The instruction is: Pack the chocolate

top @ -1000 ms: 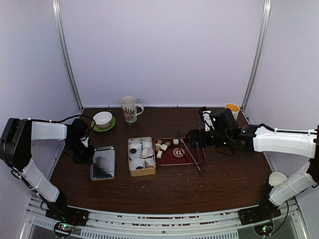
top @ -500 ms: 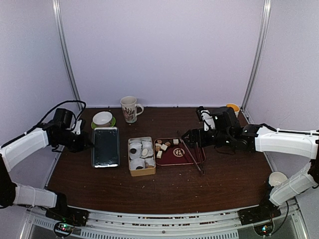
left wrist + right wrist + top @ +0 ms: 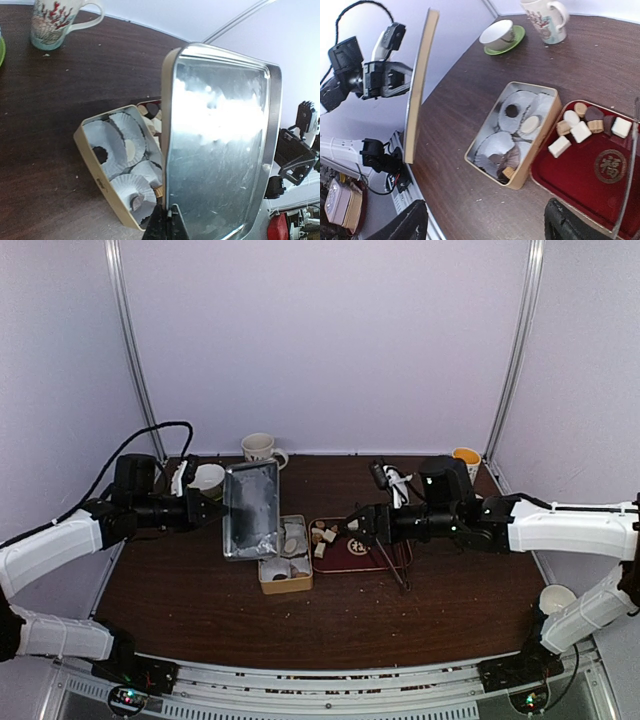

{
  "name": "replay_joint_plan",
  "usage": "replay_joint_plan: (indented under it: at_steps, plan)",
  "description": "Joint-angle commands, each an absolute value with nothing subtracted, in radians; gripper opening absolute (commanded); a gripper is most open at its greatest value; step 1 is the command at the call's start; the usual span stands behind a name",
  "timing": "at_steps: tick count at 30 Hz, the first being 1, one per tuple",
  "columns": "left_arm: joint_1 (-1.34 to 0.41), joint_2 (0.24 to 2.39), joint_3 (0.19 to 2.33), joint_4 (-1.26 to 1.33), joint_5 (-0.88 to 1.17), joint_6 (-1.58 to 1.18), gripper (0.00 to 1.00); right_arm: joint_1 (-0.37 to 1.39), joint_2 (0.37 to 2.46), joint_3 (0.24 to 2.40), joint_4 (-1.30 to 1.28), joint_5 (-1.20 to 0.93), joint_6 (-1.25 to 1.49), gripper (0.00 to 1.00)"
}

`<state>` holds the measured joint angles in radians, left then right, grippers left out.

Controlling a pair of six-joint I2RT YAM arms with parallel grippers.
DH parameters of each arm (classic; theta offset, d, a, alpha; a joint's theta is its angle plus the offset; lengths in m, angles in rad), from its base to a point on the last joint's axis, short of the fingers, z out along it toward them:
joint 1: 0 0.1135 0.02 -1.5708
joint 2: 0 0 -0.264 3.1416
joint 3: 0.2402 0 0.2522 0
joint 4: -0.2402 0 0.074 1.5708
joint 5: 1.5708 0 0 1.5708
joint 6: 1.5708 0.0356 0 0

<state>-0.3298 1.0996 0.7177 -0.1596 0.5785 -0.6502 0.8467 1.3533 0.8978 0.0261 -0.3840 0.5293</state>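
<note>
Top external view: the left hand (image 3: 218,511) is clamped on the edge of a metal tin lid (image 3: 252,510), which it holds up off the bench (image 3: 330,620), standing nearly on edge with its shiny inside facing the camera. From here the lid hides the far left part of the open tin (image 3: 287,582).

Left wrist view: that hand's fingertips (image 3: 167,226) pinch the lid's (image 3: 220,150) lower rim, and beside it sits the tin (image 3: 90,152) with white pleated paper cups (image 3: 112,142) inside.

Right wrist view: the right hand (image 3: 487,225) hovers above the bench with its fingers wide apart and nothing between them. Most of the chocolate (image 3: 580,131) lies in a cluster at the far corner of the red tray (image 3: 580,195), just right of the tin (image 3: 520,177). A few more pieces sit in the paper cups. Metal tongs (image 3: 627,170) lie along the tray's right side. A patterned mug (image 3: 545,20) and a bowl on a green saucer (image 3: 497,32) stand farther back.
</note>
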Motion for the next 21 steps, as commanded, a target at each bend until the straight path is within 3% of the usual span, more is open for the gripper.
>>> replay_joint_plan:
  at_steps: [1, 21]
  plan:
    - [-0.406, 1.139, 0.724, 0.054, 0.538, -0.711, 0.00, 0.901, 1.390, 0.920, 0.130, -0.470, 0.583, 0.75]
    - [-0.528, 1.310, 0.803, 0.180, 0.553, -0.735, 0.00, 0.935, 1.570, 0.986, 0.346, -0.452, 0.716, 0.51]
